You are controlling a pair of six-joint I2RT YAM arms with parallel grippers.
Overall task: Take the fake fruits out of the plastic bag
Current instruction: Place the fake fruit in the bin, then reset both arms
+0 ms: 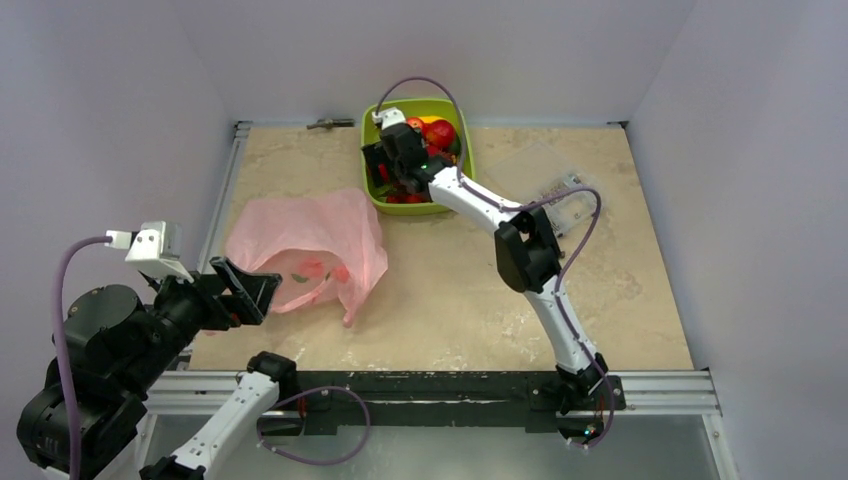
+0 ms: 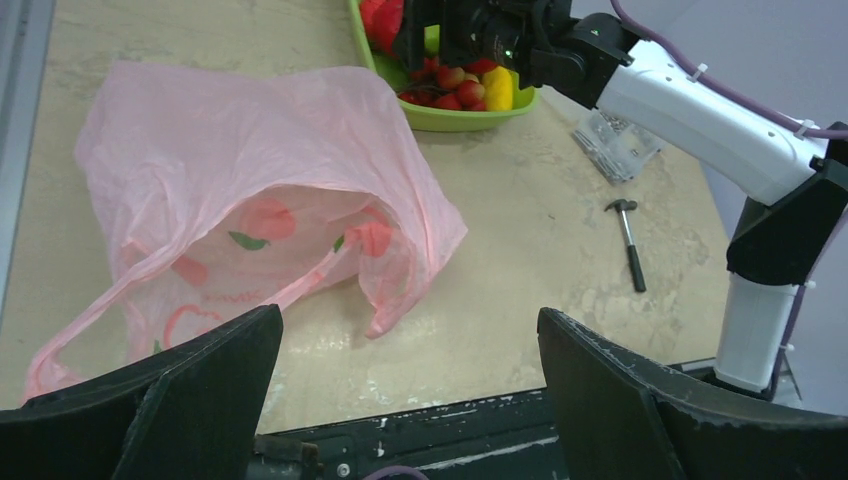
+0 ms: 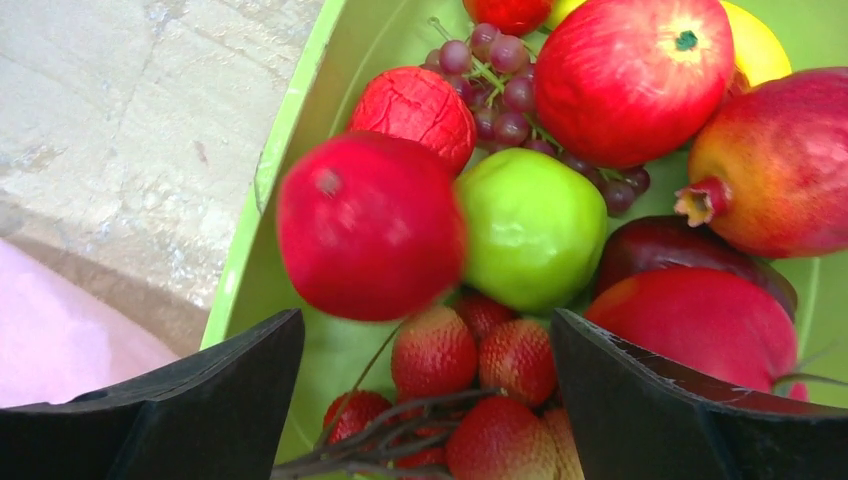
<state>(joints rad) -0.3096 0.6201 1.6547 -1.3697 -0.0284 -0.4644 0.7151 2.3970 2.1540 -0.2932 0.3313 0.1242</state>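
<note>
The pink plastic bag (image 1: pixel 305 250) lies crumpled at the left of the table, seen up close in the left wrist view as the bag (image 2: pixel 250 190). Red shapes show through it; print or fruit, I cannot tell. My left gripper (image 2: pixel 408 330) is open and empty at the bag's near edge. My right gripper (image 3: pixel 425 330) hangs open over the green tray (image 3: pixel 270 170). A blurred round red fruit (image 3: pixel 370 225) is loose just beyond its fingers, touching neither. In the tray lie a green apple (image 3: pixel 530 225), grapes (image 3: pixel 510 85), strawberries (image 3: pixel 480 370) and other red fruits.
A small hammer (image 2: pixel 628 240) lies on the table right of the bag. A clear plastic packet (image 1: pixel 560 195) sits at the back right, partly under the right arm. The tray (image 1: pixel 445 200) stands at the back centre. A small metal piece (image 1: pixel 330 124) rests at the back edge.
</note>
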